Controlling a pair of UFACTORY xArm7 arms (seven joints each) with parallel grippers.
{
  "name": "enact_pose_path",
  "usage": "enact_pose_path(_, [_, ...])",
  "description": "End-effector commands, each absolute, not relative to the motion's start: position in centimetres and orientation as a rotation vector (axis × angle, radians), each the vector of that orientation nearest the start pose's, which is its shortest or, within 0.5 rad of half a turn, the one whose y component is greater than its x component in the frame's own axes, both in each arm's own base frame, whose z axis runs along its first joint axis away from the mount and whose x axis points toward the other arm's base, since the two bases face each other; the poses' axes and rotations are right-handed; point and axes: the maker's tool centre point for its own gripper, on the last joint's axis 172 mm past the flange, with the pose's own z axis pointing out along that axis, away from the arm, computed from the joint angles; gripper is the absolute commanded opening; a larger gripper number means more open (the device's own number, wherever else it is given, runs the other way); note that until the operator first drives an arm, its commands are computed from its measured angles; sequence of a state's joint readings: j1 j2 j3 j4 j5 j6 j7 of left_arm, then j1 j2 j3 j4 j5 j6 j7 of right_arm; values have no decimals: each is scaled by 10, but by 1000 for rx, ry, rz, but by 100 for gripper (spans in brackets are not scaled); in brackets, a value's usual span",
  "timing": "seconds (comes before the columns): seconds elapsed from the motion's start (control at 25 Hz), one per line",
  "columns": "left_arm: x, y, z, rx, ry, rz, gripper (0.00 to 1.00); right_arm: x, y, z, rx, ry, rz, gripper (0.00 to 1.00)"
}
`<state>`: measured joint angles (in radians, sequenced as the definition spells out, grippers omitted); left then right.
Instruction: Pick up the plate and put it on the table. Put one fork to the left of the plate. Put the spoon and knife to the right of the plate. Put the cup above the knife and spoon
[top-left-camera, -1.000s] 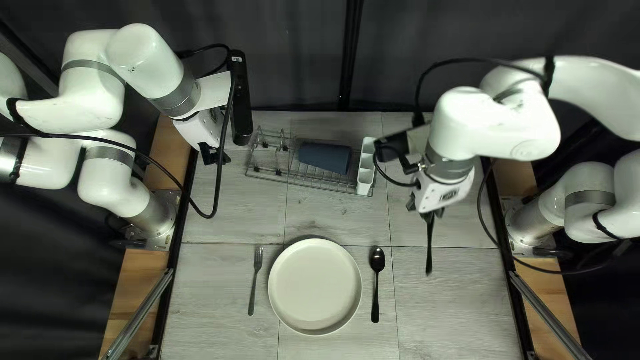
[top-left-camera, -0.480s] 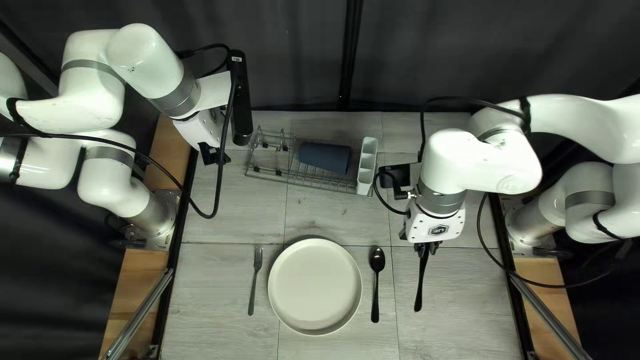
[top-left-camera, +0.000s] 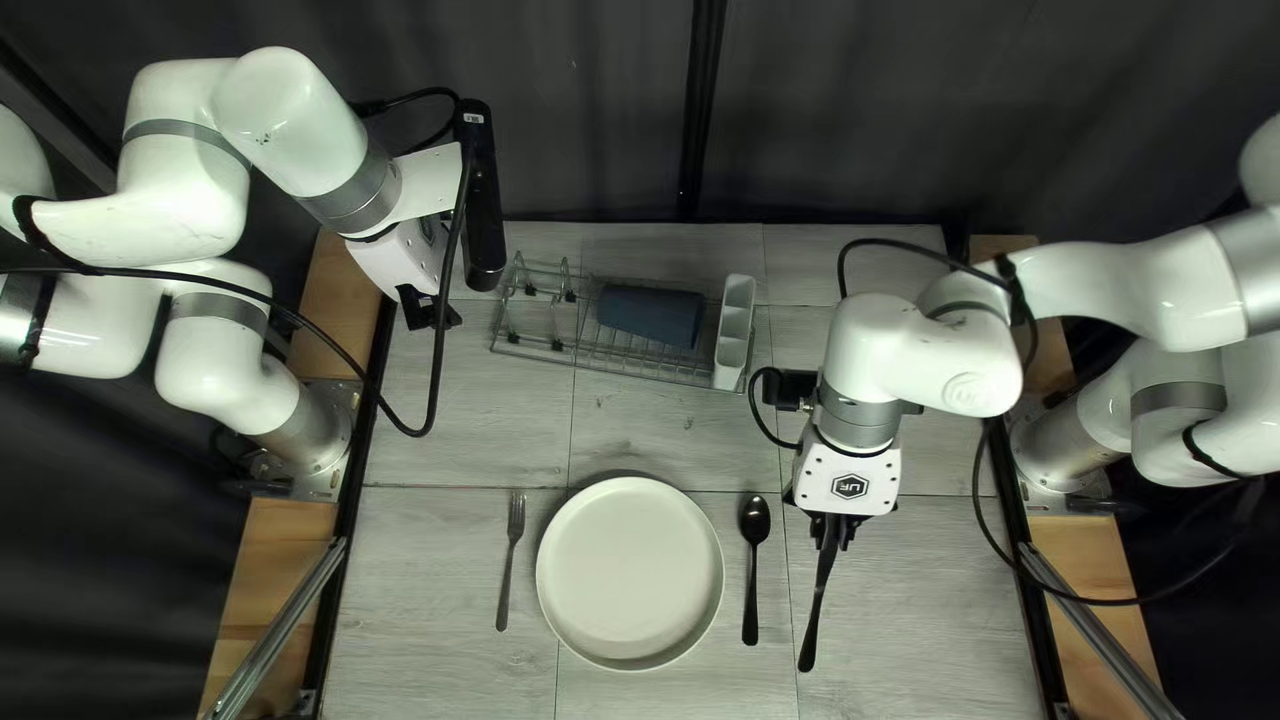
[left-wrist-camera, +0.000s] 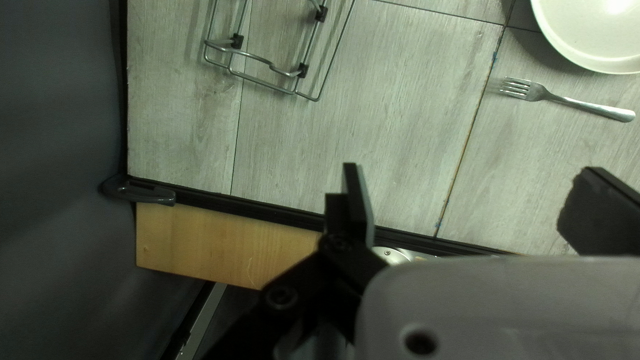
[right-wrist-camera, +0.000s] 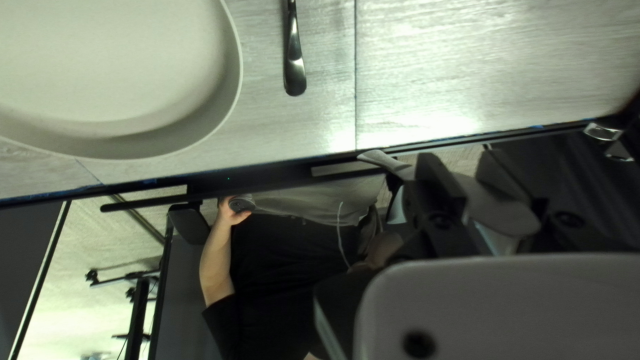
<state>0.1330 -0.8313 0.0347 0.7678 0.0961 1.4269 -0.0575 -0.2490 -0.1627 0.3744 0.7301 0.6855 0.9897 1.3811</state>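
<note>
1. Your right gripper (top-left-camera: 834, 540) is pinching one slim black knife (top-left-camera: 812, 620), right of one round cream plate (top-left-camera: 631, 574).
2. Shiny metal fork (top-left-camera: 515, 526), glossy black spoon (top-left-camera: 755, 519): one each.
3. Your left gripper (top-left-camera: 440, 319) is wide open btw.

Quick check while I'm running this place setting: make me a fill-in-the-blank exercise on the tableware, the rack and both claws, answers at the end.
In the top left view, the fork lies to the ____ of the plate.
In that view, the spoon lies between the plate and the ____ held by the right claw.
The dark blue ____ lies in the wire rack.
The left claw, holding nothing, is ____.

Missing words: left; knife; cup; open.
</note>
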Motion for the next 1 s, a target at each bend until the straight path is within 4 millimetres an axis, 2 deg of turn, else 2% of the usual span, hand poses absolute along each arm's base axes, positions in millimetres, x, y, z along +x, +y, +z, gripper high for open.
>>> enact_pose_path(0.04, [273,70,339,-3035,-321,-257,100,372,145,132,-1840,2061,600,0])
enact_pose_path(0.32, [273,70,339,-3035,-321,-257,100,376,133,111,-1841,2013,705,0])
enact_pose_path(0.52, [273,70,339,-3035,-321,-257,100,371,130,97,-1832,1983,747,0])
enact_pose_path(0.76, [273,70,339,-3035,-321,-257,100,366,120,78,-1822,1982,757,0])
enact_pose_path(1.0, [273,70,339,-3035,-321,-257,100,361,107,56,-1895,2017,688,0])
